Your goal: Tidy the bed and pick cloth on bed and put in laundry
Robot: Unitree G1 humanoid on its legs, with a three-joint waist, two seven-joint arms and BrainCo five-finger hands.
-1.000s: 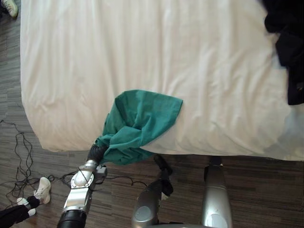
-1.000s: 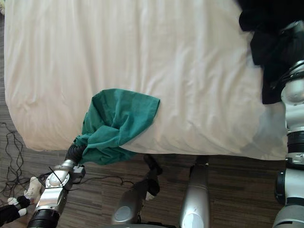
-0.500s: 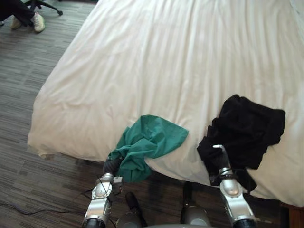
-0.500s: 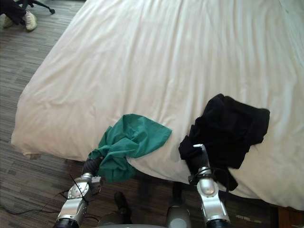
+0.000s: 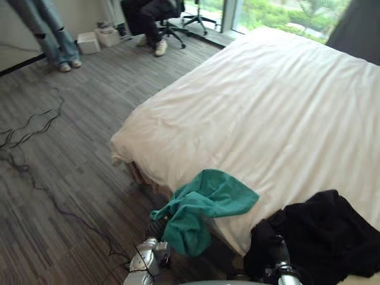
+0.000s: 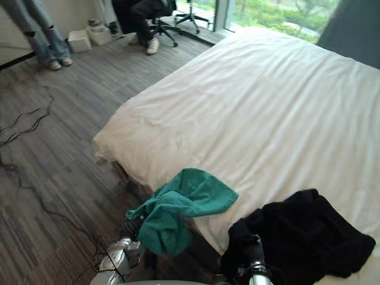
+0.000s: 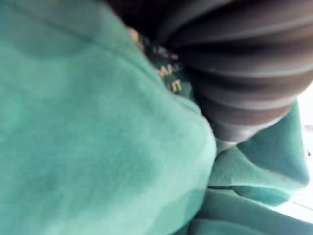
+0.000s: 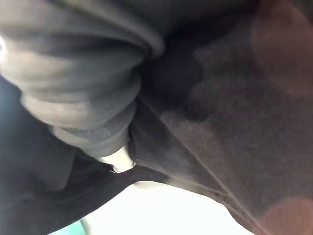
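Green cloth (image 5: pixel 208 199) is lying over the near edge of the bed (image 5: pixel 267 101), with part of it spreading flat on the white cover and the rest hanging in a bunch down the side toward the floor (image 5: pixel 65 178). Your left robot hand (image 5: pixel 155 228) is reaching up into that hanging bunch from below. Its dark ribbed cover is showing just under the fabric, and in the left wrist view the green folds are pressing against the cover and hiding the fingers. They are clamped on the cloth. Near it, toward your right, a black cloth (image 5: pixel 323 231) is lying crumpled on the bed's near corner, with a strip of white cover separating the two. Your right robot hand (image 6: pixel 255 248) is sitting in the near edge of the black cloth. The right wrist view is showing dark fabric wrapping around the ribbed cover and burying the fingers, so you cannot tell their state. The white cover is lying fairly smooth across the bed, with light creases. Across the floor, a person in jeans (image 5: pixel 50 29) is standing, a second person (image 5: pixel 151 15) is sitting on an office chair, and a small white box (image 5: pixel 89 42) is resting between them.
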